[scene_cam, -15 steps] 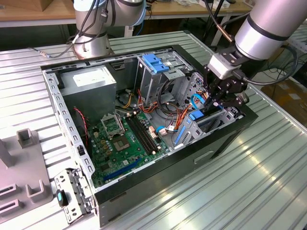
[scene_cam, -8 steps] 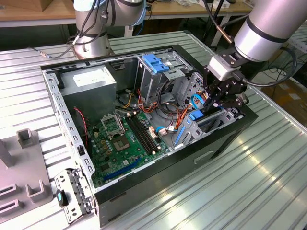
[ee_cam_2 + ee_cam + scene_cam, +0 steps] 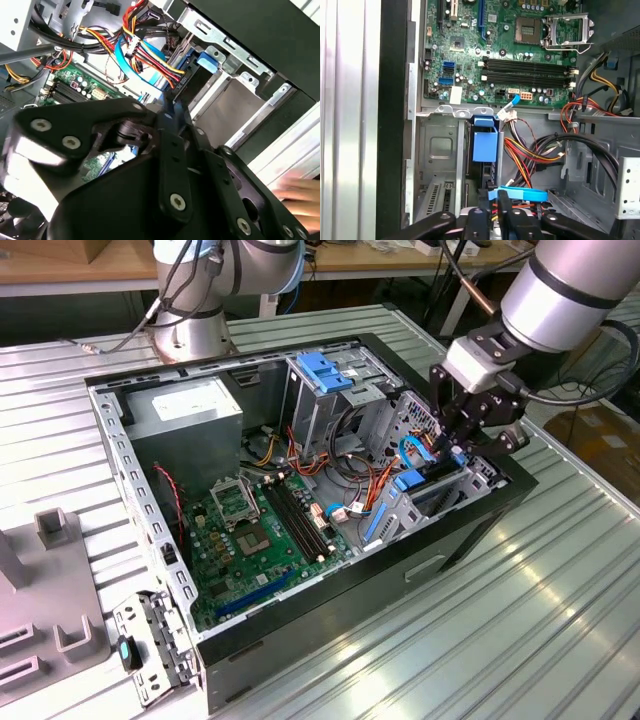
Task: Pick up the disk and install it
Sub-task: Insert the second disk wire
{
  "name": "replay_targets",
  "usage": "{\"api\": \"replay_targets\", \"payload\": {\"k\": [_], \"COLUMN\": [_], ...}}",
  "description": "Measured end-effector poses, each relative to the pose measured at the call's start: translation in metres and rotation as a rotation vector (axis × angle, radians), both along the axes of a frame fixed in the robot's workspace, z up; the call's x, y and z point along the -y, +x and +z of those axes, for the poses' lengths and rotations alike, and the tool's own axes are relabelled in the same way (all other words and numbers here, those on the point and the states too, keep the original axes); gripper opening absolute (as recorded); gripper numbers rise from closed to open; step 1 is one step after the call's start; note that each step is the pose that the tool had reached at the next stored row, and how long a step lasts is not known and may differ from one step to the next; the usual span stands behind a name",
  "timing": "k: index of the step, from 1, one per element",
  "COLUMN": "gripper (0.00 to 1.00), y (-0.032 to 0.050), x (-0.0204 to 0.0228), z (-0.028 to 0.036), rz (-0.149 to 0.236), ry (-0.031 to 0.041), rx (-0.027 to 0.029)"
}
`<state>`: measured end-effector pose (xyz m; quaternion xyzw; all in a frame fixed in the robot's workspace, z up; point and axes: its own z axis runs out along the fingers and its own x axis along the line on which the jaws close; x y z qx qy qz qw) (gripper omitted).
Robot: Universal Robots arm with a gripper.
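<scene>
The disk (image 3: 432, 483), dark with blue plastic rails, sits on edge in the drive bay at the open computer case's corner on the exterior view's right. In the first wrist view the disk's blue tab (image 3: 485, 145) stands in the bay beside the motherboard. The second wrist view shows the disk (image 3: 194, 79) with its blue tab among coloured cables. My gripper (image 3: 455, 445) hangs just above the disk's upper end. Its black linkages (image 3: 502, 207) close in toward the bay, next to a blue cable (image 3: 520, 193). The black gripper body (image 3: 165, 165) fills the foreground of the second wrist view.
The open case (image 3: 470, 530) lies on a ribbed metal table (image 3: 520, 620). A grey cage with a blue handle (image 3: 325, 370) stands at the back of the case. The motherboard (image 3: 260, 530), power supply (image 3: 185, 410) and loose cables (image 3: 350, 490) crowd the inside. A grey fixture (image 3: 50, 620) sits on the exterior view's left.
</scene>
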<state>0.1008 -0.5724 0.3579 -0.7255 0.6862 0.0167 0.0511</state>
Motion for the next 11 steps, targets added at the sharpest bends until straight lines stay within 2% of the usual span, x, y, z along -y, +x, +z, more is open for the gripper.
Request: {"api": "replay_targets", "payload": {"k": [2,11], "gripper": [0.11,0.11], "y": [0.0000,0.0000], "x": [0.0000,0.0000], "z": [0.0002,0.0009], "rz": [0.000,0.000], "ry": [-0.0002,-0.0002], "rx": [0.0000,0.0000]}}
